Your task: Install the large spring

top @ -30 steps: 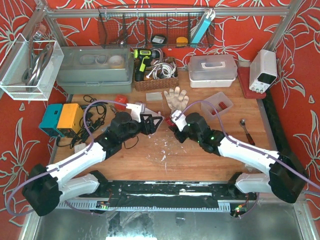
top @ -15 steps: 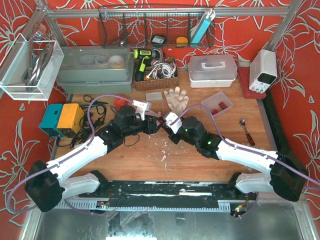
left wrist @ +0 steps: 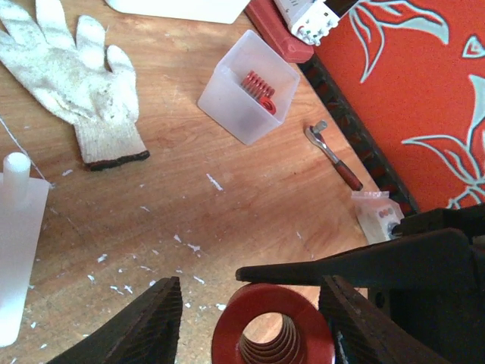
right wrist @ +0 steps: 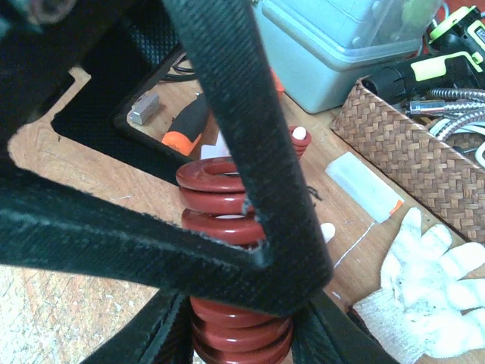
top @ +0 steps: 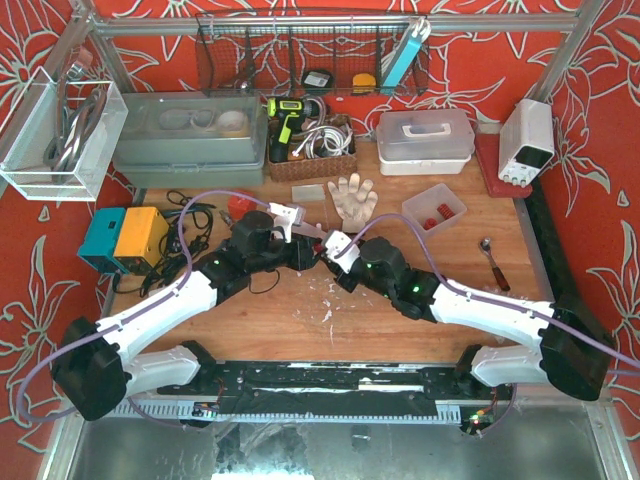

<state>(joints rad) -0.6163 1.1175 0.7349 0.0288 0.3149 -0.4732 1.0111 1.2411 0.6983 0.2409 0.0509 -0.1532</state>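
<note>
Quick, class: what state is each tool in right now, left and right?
Left tool: open, fingers either side of the spring.
Right tool: shut on the spring.

No text, label, brand or number can be read; the white power supply's (top: 527,140) front panel is too small.

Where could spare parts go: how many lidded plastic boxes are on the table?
2. A grey-green box at the back left, beside the woven basket; a white box at the back right, near the power supply. Others could be hidden.
</note>
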